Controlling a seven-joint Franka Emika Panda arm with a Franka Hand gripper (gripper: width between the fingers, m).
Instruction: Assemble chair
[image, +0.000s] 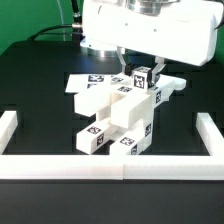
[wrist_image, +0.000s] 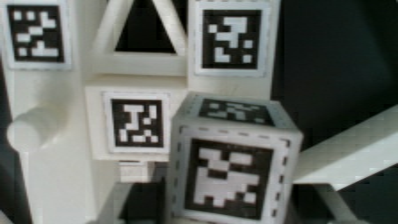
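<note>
Exterior view, centre of frame: found the chair (image: 112, 118) partly built, a stepped stack of matte white blocks and slabs standing on a black table (image: 40, 125). Noted black-and-white square tags on two low blocks facing the camera. Saw a glossy white robot arm (image: 150, 25) filling the top of the frame, above the stack. Found the gripper (image: 143, 70) just below it, above centre, clamped on a small tagged block (image: 143, 81) at the top of the stack, one dark finger on each side. Could not tell whether that block touched the parts beneath. Saw the marker board (image: 88, 84) lying flat behind the stack, toward the exterior view's left. Noted a low white border wall (image: 110, 168) running along the bottom of the frame and up both sides. Wrist view: met the small tagged block (wrist_image: 228, 160) up close, tagged on two visible faces, in front of white chair pieces (wrist_image: 139, 70) carrying three more tags. Saw a round white shape (wrist_image: 31, 130) beside those pieces. Could not make out the fingers there.
</note>
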